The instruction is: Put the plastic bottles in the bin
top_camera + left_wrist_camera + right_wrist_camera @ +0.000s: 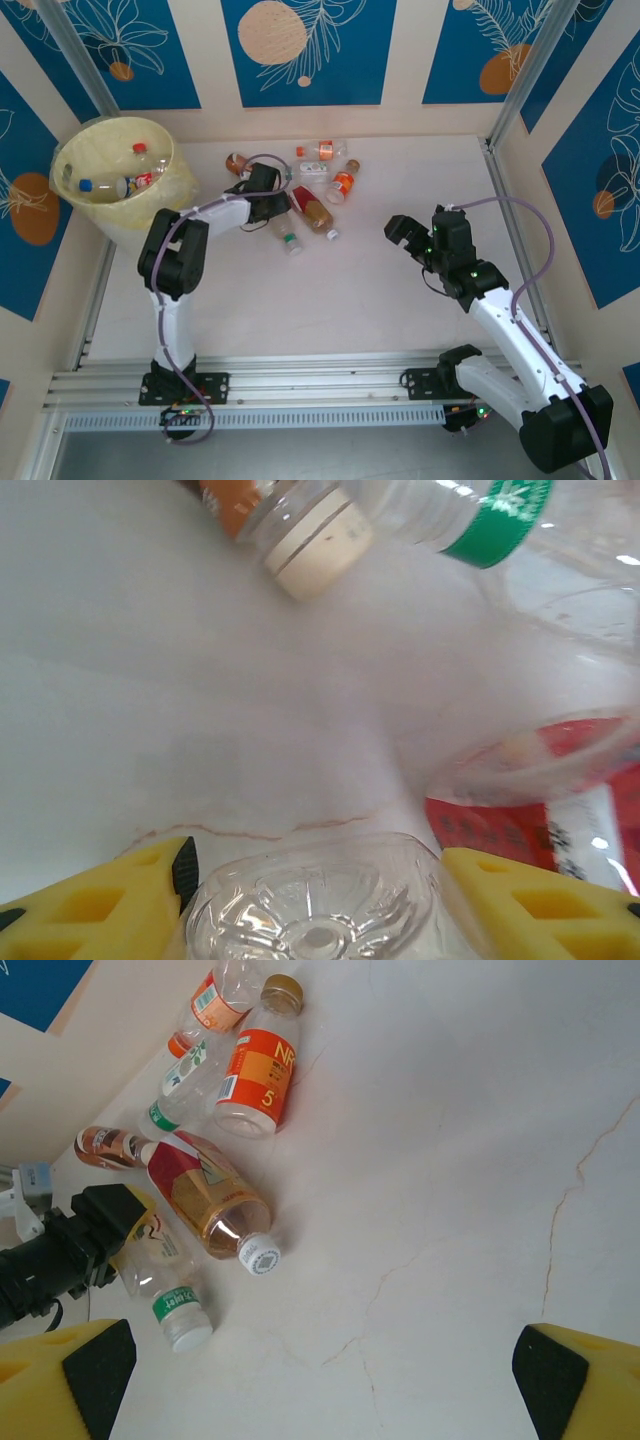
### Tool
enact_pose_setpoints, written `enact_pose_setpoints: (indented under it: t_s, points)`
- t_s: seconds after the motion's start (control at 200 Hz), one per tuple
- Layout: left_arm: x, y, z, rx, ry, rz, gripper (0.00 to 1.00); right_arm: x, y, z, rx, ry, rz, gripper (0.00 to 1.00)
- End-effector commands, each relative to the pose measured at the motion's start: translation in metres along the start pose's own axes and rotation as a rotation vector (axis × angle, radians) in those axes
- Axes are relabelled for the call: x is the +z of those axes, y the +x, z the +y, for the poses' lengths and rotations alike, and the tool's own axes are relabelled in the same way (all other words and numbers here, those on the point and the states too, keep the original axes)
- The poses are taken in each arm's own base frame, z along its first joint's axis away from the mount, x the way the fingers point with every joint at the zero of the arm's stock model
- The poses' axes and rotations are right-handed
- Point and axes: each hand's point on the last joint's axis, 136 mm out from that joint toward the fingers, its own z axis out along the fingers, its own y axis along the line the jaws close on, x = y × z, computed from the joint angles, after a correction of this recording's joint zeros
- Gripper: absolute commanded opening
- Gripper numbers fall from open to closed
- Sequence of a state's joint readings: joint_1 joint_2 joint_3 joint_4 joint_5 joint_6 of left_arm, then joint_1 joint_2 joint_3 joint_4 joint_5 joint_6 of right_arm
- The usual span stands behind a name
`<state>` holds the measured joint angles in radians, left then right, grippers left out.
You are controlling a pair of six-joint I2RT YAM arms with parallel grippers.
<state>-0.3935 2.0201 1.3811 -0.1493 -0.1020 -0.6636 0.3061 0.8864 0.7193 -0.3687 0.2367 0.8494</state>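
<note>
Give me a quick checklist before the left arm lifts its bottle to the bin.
1. The clear bottle sits between the left gripper jaws: ok.
2. Grip is firm: cannot tell.
3. The red-label bottle is clear of that gripper: cannot tell, it lies very close.
4. The bin has room: ok.
5. The right gripper is open and away from the pile: ok.

orange-label bottle (255, 1075) — "NF" and "5" | green-label bottle (165, 1285) — print too small to read
</note>
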Motion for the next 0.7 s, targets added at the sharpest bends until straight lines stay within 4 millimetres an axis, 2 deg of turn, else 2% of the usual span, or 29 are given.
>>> enact_pose_setpoints:
  t_s: [0.0,0.13,0.375,0.5,0.57,0.695]
  points:
    - [-0.026,-0.022,-0.021,0.07,0.105,-0.083,0.38,-0.001,-0.002,-0.001,0.014,-0.008,-0.016,0.99]
    - [-0.041,-0.028,-0.028,0.103,0.153,-0.128,0.33,-0.002,-0.001,0.008,-0.007,-0.059,-0.016,0.99]
    - [-0.068,-0.034,-0.036,0.159,0.204,-0.165,0.21,-0.011,0.004,0.049,-0.106,-0.286,0.009,0.99]
    - [-0.085,-0.038,-0.044,0.182,0.257,-0.205,0.1,-0.015,0.006,0.064,-0.152,-0.357,0.019,0.99]
    - [-0.096,-0.041,-0.049,0.189,0.282,-0.215,0.0,-0.018,0.008,0.072,-0.177,-0.392,0.02,0.99]
    - [-0.124,-0.048,-0.062,0.211,0.361,-0.25,0.0,-0.023,0.015,0.089,-0.238,-0.461,0.03,1.0]
